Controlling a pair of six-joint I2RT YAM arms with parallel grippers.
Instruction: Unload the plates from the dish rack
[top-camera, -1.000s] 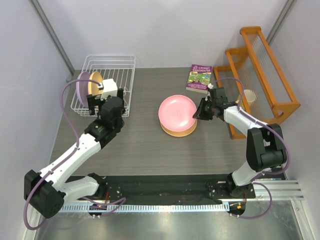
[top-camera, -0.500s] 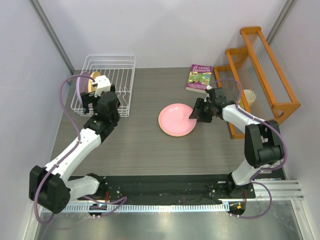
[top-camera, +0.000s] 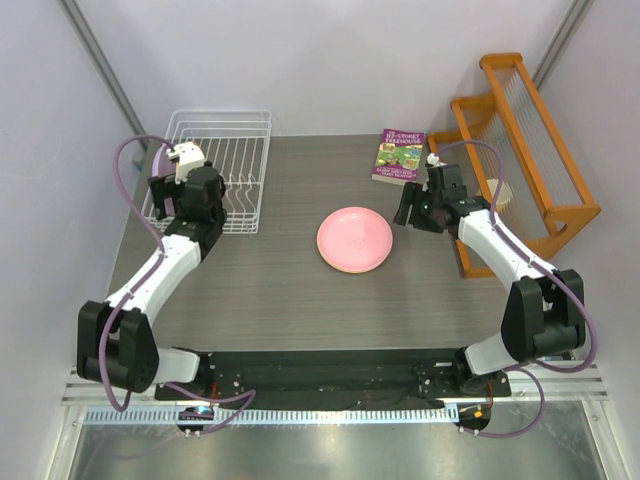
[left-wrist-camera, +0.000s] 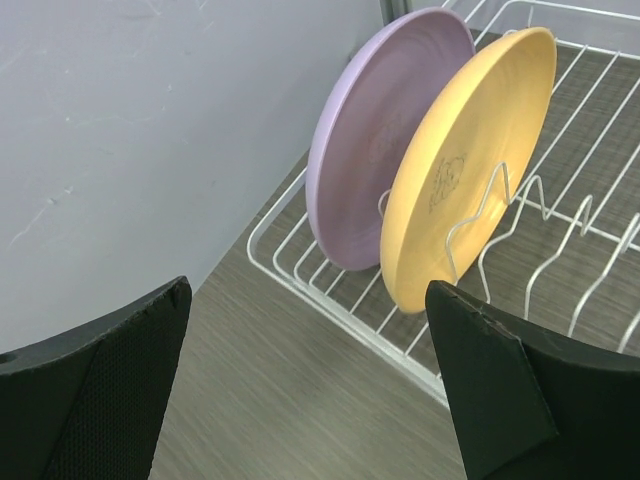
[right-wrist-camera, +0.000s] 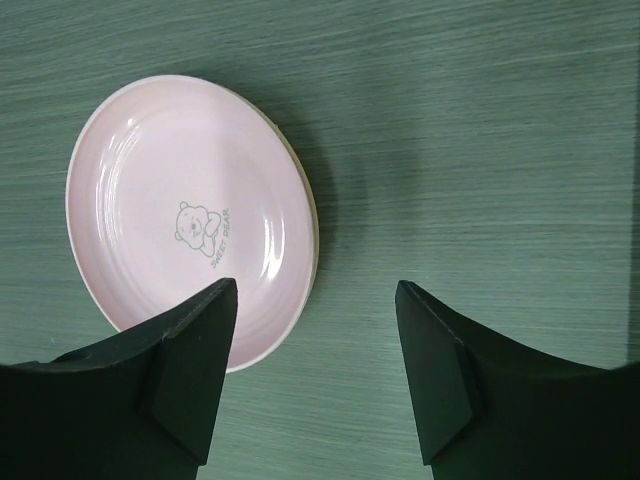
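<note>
The left pincer (left-wrist-camera: 308, 290) gapes wide and empty before the wire rack (left-wrist-camera: 340, 320), where a purple plate (left-wrist-camera: 370, 150) and a yellow plate (left-wrist-camera: 460, 170) stand on edge. The right pincer (right-wrist-camera: 315, 290), jaws apart and empty, hangs over the rim of the pink plate (right-wrist-camera: 180, 210), which lies flat on the table (right-wrist-camera: 480, 150).

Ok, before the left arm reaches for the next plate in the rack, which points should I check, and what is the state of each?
1. Left gripper open and holding nothing: ok.
2. Lilac plate and yellow plate standing on edge in the dish rack: ok.
3. Room for a finger between these two plates: cannot tell, they lean close together.
4. Right gripper free of the pink plate: ok, jaws open, nothing gripped.
5. Pink plate lying flat on the table, away from the rack: ok.
</note>
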